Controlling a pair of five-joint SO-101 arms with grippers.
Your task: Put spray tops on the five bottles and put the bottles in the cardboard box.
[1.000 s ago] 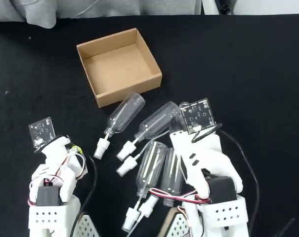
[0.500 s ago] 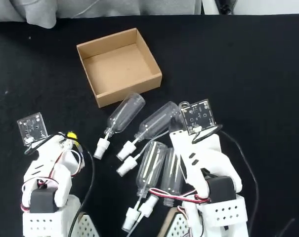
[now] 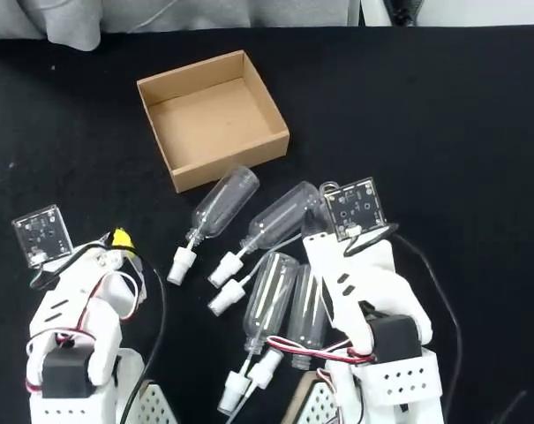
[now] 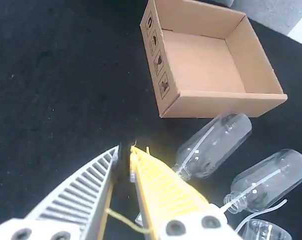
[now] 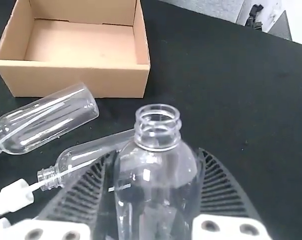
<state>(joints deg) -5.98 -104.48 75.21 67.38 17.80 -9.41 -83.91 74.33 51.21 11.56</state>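
Observation:
Several clear bottles lie on the black table below the open cardboard box (image 3: 175, 87): two slanted ones (image 3: 224, 202) (image 3: 280, 216) and two side by side (image 3: 268, 299). White spray tops (image 3: 181, 263) (image 3: 224, 268) lie off their necks, with thin tubes running into the bottles. My right gripper (image 3: 322, 215) (image 5: 155, 172) is shut on another clear bottle (image 5: 156, 150), held upright with its neck bare. To the left of the bottles, my left gripper (image 3: 121, 240) (image 4: 125, 151) is shut and empty, with one finger yellow (image 4: 160, 185).
Grey cloth (image 3: 63, 18) lies along the table's far edge. Black table stretches free to the right of the box and the right arm. More spray tops (image 3: 234, 391) lie near the front edge, between the two arm bases.
The left arm has swung left and lifted, and its wrist board has shifted toward the table's left edge. The right arm and its bottle have stayed put.

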